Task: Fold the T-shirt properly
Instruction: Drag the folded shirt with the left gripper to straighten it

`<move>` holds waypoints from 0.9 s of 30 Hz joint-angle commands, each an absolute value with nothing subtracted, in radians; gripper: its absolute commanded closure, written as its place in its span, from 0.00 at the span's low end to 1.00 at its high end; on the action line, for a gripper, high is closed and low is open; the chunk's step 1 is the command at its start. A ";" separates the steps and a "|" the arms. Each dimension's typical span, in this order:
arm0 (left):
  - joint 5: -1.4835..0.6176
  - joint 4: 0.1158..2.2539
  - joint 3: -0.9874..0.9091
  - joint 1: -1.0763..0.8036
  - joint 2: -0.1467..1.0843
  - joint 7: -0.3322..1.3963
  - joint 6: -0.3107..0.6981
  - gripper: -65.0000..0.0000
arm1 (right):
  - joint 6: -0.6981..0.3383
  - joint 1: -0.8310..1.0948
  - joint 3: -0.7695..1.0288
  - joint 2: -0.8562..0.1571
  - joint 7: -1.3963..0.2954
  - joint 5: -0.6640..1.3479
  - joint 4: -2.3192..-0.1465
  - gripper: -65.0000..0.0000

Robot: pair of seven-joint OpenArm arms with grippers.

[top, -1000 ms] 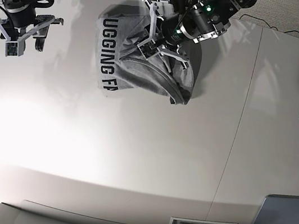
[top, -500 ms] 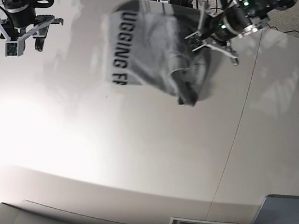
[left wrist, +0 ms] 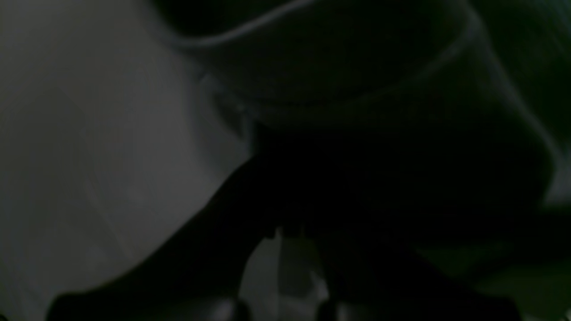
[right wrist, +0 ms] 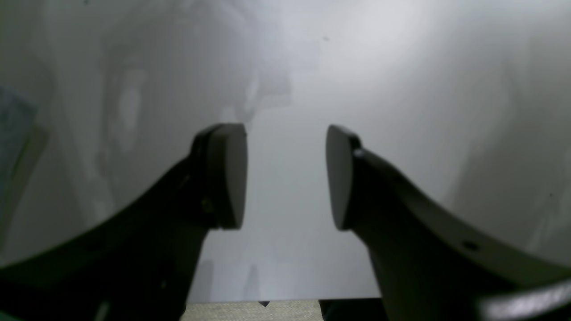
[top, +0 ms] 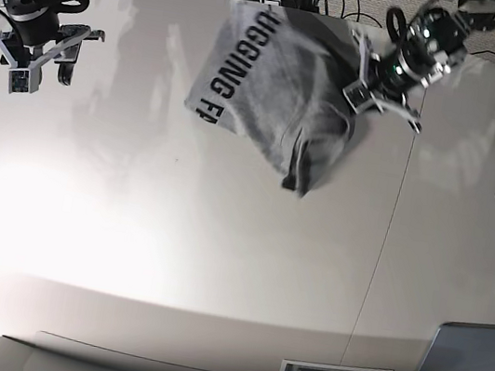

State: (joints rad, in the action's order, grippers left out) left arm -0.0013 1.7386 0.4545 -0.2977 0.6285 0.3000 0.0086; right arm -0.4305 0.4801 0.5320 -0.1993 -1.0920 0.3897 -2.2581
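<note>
Left hand: the left hand [top: 382,92] is clamped on a bunch of shirt [top: 273,86] cloth at the far right of the garment; its own camera is dark but still shows cloth folds and bare table.
Change: over the last second this hand has swung from above the middle of the shirt out to the right and down, dragging the cloth with it.
Shirt: it lies at the far edge of the table [top: 170,258], right of centre, stretched into a slanted, rumpled sheet; the lettered side faces up, with the black letters now running diagonally along its left border. A twisted tail hangs toward the near side at about the middle of the table's width.
Right hand: the right hand [top: 38,53] hovers at the far left over bare table, well apart from the shirt; its pads [right wrist: 229,176] stand wide with nothing between them, and it has not moved.
Meaning: the pull looks like spreading or repositioning, not a fold; no neat crease shows anywhere, so the task seems to be early.
Risk: held at only 1 point, the cloth bunches and twists rather than flattening; a 2nd grip from the idle hand would likely help.
</note>
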 commanded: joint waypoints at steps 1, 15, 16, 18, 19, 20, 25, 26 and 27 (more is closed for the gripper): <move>0.008 1.720 0.446 -0.265 0.625 0.303 0.001 1.00 | -0.429 0.482 0.538 -0.210 -1.070 0.389 -2.276 0.56; -0.136 1.752 0.446 -0.053 0.619 0.409 -0.120 1.00 | -0.429 0.482 0.538 -0.179 -1.061 0.381 -2.276 0.56; -0.136 1.757 0.446 -0.054 0.627 0.424 -0.133 1.00 | -0.429 0.482 0.538 -0.173 -1.061 0.381 -2.276 0.56; -0.136 1.760 0.446 -0.056 0.632 0.451 -0.148 1.00 | -0.429 0.482 0.537 -0.165 -1.061 0.381 -2.276 0.56; -0.136 1.759 0.446 -0.056 0.632 0.463 -0.155 1.00 | -0.429 0.482 0.537 -0.163 -1.061 0.381 -2.276 0.56; -0.136 1.759 0.446 -0.056 0.632 0.475 -0.171 1.00 | -0.429 0.482 0.536 -0.163 -1.061 0.381 -2.276 0.56; -0.123 1.759 0.446 -0.056 0.632 0.509 -0.302 0.94 | -0.429 0.482 0.536 -0.163 -1.063 0.381 -2.276 0.56; -0.111 1.759 0.446 -0.056 0.632 0.510 -0.321 0.88 | -0.429 0.482 0.536 -0.163 -1.064 0.381 -2.276 0.56; -0.105 1.759 0.446 -0.055 0.632 0.510 -0.327 0.81 | -0.429 0.482 0.536 -0.163 -1.066 0.381 -2.276 0.56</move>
State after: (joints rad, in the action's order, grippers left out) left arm -0.1158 1.7420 0.4549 -0.0689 0.6189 0.5243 -0.3183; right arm -0.4305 0.4820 0.5320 -0.1547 -1.0878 0.3782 -2.2581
